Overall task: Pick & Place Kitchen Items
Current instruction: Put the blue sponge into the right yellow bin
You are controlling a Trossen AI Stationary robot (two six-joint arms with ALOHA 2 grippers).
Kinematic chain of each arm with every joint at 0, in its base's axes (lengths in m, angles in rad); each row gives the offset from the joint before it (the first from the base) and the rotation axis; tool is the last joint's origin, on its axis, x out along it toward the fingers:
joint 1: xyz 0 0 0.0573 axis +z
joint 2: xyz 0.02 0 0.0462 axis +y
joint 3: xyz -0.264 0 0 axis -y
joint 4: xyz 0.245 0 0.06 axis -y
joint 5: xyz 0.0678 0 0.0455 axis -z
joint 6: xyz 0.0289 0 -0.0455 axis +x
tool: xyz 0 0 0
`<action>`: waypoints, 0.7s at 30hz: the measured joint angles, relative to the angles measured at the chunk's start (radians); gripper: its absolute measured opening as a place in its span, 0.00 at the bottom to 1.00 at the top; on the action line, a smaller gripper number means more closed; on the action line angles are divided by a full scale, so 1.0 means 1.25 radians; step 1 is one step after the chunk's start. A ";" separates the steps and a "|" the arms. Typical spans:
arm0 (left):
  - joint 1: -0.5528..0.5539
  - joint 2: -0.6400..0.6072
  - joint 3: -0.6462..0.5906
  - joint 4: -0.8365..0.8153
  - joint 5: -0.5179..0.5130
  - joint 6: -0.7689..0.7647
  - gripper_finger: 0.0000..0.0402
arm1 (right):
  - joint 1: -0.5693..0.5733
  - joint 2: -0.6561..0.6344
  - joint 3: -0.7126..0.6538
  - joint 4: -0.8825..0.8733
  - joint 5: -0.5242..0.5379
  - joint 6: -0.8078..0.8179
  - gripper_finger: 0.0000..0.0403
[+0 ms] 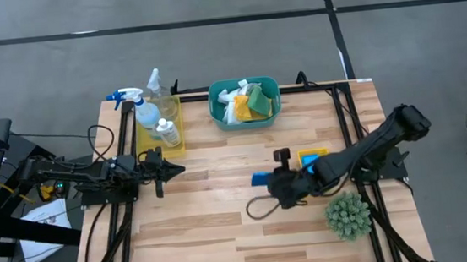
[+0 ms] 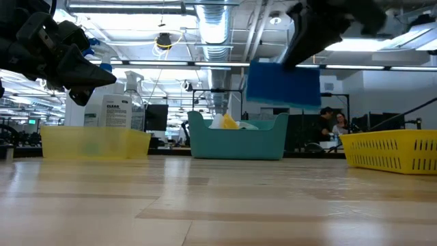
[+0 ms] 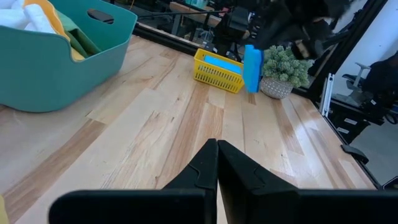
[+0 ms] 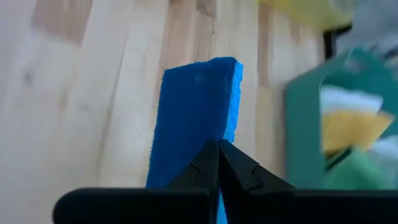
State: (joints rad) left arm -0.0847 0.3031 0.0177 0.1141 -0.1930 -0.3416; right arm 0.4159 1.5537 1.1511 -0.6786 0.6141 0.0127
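My right gripper (image 1: 276,182) is shut on a dark-blue sponge (image 1: 260,178) above the middle of the table; the low view shows the sponge (image 2: 283,83) well above the tabletop. My left gripper (image 1: 159,171) is shut and empty at the table's left, near a yellow tray (image 1: 175,146) holding the blue-trigger spray bottle (image 1: 136,105), a clear bottle (image 1: 157,91) and a small white bottle (image 1: 167,132). A light-blue sponge (image 1: 314,154) lies in a small yellow tray (image 1: 303,152). White, yellow and green cloths (image 1: 246,103) lie in the teal basin (image 1: 214,107). My right gripper pinches the sponge's end (image 4: 200,142) between its two fingers, which meet on its two broad faces. The fingers come slanting down from the table's right side. The sponge hangs on edge below the fingers (image 2: 300,41), lifted clear of the table.
A spiky green plant (image 1: 348,214) stands near the table's front right, beside my right arm. The teal basin is at the far edge, centre. Bare wood lies between the two grippers and toward the near edge. People sit in the room behind (image 2: 334,123).
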 joint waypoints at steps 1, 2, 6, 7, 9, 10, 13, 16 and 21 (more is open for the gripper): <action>0.000 0.000 0.000 0.001 0.000 0.000 0.01 | 0.009 0.006 0.000 -0.003 0.016 -0.042 0.00; 0.000 0.000 0.000 0.001 0.000 0.000 0.01 | 0.018 0.010 0.000 -0.007 0.034 -0.085 0.00; 0.000 0.000 0.000 0.001 0.000 0.000 0.01 | 0.053 0.027 0.000 -0.021 0.148 -0.203 0.00; 0.000 0.000 0.000 0.001 0.000 0.000 0.01 | 0.061 0.034 0.000 -0.019 0.182 -0.228 0.00; 0.000 0.000 0.000 0.001 0.000 0.000 0.01 | 0.079 0.048 0.000 -0.022 0.258 -0.293 0.00; 0.000 0.000 0.000 0.001 0.000 0.000 0.01 | 0.089 0.055 0.000 -0.021 0.298 -0.330 0.00; 0.000 0.000 0.000 0.001 0.000 0.000 0.01 | 0.117 0.072 0.000 -0.013 0.399 -0.434 0.00; 0.000 0.000 0.000 0.001 0.000 0.000 0.01 | 0.140 0.082 0.001 -0.013 0.480 -0.503 0.00; 0.000 0.000 0.000 0.001 0.000 0.000 0.01 | 0.165 0.084 0.000 -0.065 0.629 -0.538 0.00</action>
State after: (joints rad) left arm -0.0848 0.3028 0.0177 0.1150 -0.1929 -0.3416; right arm 0.6217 1.6588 1.1511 -0.7599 1.4003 -0.6594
